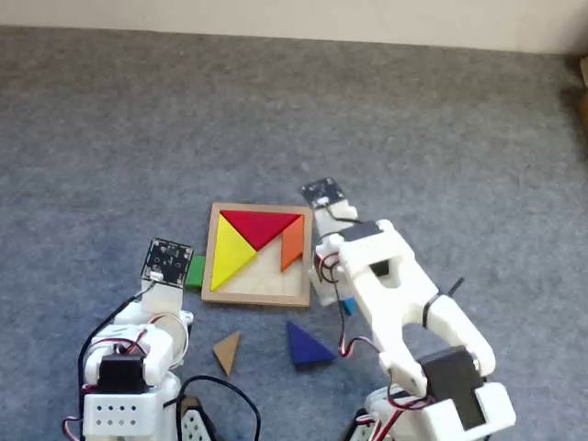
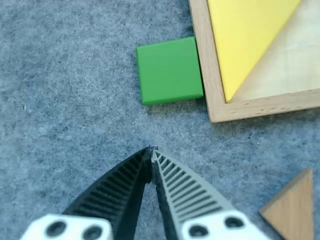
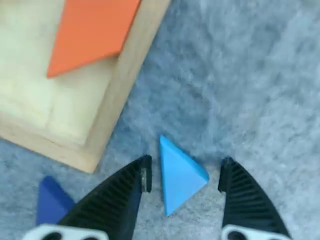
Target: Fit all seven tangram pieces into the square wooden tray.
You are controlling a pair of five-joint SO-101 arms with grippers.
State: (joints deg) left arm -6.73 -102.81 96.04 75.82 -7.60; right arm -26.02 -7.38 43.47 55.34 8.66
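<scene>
Tray (image 1: 257,300): square, wooden, flat on the grey tabletop (image 1: 138,138), between the two arms.
- Inside it: red triangle (image 1: 260,226) along the far side; yellow triangle (image 1: 230,253) along the left side, meeting the red one; orange piece (image 1: 292,243) at the right side. The near part of the floor is bare wood.

Pieces outside the tray, all flat on the tabletop:
- Green square (image 2: 169,70): against the outer face of the left rim, near the tray's near-left corner.
- Tan triangle (image 1: 226,350): in front of the tray, apart from it.
- Dark blue triangle (image 1: 306,346): in front of the tray, to the right of the tan one.
- Light blue triangle (image 3: 180,172): just off the tray's near-right corner.

Left pincer (image 2: 151,152): fingers closed tip to tip, holding nothing, over bare tabletop near the green square.

Right pincer (image 3: 186,165): part open, low over the tabletop, one finger on either side of the light blue triangle, not gripping it.
</scene>
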